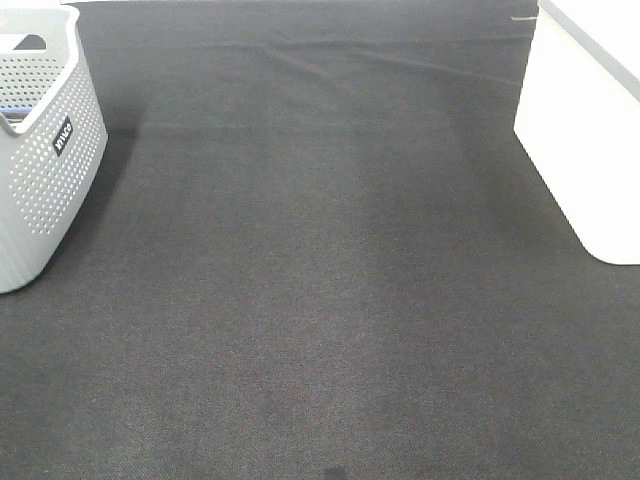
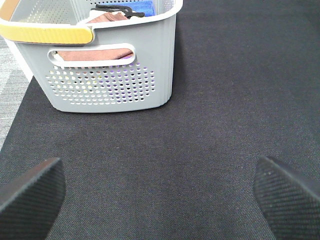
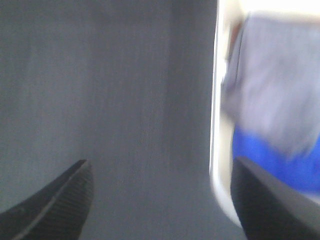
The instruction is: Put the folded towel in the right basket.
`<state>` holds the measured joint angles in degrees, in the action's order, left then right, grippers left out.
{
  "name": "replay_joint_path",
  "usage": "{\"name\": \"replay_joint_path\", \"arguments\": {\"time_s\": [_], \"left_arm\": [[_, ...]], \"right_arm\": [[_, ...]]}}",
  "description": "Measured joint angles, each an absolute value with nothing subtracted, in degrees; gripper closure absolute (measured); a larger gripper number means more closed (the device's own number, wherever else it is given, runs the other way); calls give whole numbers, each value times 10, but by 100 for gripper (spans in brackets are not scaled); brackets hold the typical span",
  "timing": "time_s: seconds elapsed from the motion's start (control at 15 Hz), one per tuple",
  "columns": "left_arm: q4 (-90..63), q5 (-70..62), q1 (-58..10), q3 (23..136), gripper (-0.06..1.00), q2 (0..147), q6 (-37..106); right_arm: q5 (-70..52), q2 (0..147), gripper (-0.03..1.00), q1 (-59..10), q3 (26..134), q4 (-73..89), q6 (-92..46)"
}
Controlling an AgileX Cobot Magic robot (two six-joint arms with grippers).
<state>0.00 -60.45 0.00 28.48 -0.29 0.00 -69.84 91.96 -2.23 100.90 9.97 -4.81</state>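
Note:
The right basket (image 1: pixel 585 130) is white and stands at the right edge of the black mat. In the blurred right wrist view its rim (image 3: pixel 216 125) shows, with a pale grey-lilac cloth (image 3: pixel 280 85) and a blue cloth (image 3: pixel 270 160) inside. My right gripper (image 3: pixel 160 200) is open and empty, just outside that rim. My left gripper (image 2: pixel 160 200) is open and empty over the mat, facing the grey perforated left basket (image 2: pixel 107 75), which holds a brown-pink folded towel (image 2: pixel 95 52) and a blue cloth (image 2: pixel 142 6). Neither arm shows in the exterior high view.
The grey left basket (image 1: pixel 40 150) stands at the left edge of the black mat (image 1: pixel 320 280). It has a yellow handle (image 2: pixel 47 34) on its near rim. A pale floor strip (image 2: pixel 9 85) lies beside the mat.

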Motion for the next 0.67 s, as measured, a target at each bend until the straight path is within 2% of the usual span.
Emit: {"name": "replay_joint_path", "arguments": {"time_s": [0.47,0.67], "left_arm": [[0,-604,0,285,-3,-3,0],[0,-604,0,285,-3,-3,0]], "right_arm": [[-685,654,25,-22,523,81,-48],[-669,540,25,-22,395,59,-48]]}}
